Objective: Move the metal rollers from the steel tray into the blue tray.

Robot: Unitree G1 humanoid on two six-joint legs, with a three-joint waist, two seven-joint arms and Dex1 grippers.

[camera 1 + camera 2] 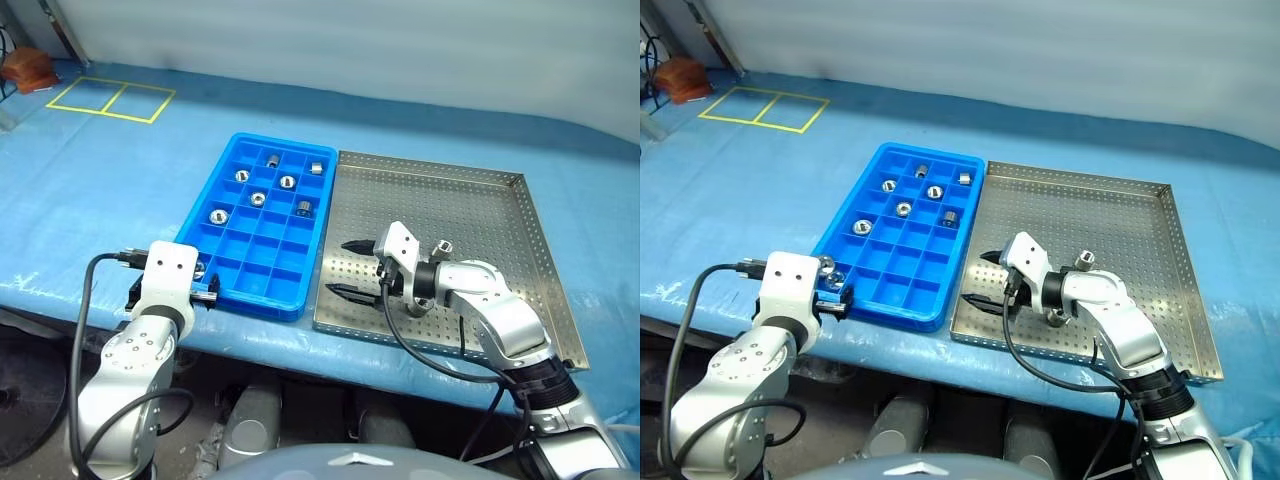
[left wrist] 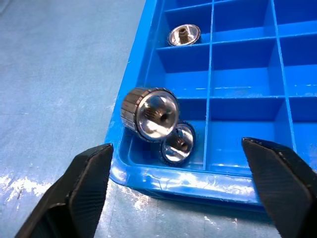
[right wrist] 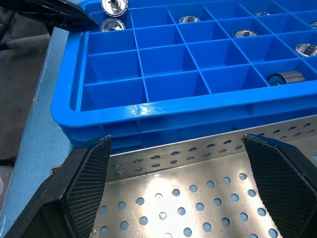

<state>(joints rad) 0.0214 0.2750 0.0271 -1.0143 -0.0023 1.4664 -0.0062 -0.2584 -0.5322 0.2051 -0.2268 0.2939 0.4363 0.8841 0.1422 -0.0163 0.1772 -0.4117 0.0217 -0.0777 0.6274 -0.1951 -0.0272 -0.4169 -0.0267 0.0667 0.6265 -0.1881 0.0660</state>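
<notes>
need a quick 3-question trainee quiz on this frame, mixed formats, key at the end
1. True or false: the steel tray has nothing left in it.
2. Which end effector is at the near corner of the blue tray?
3. The right end effector is: A open over the steel tray; B shut on a roller; C inside the blue tray.
Key: 1 false, two rollers remain; 2 the left end effector; 3 A.
</notes>
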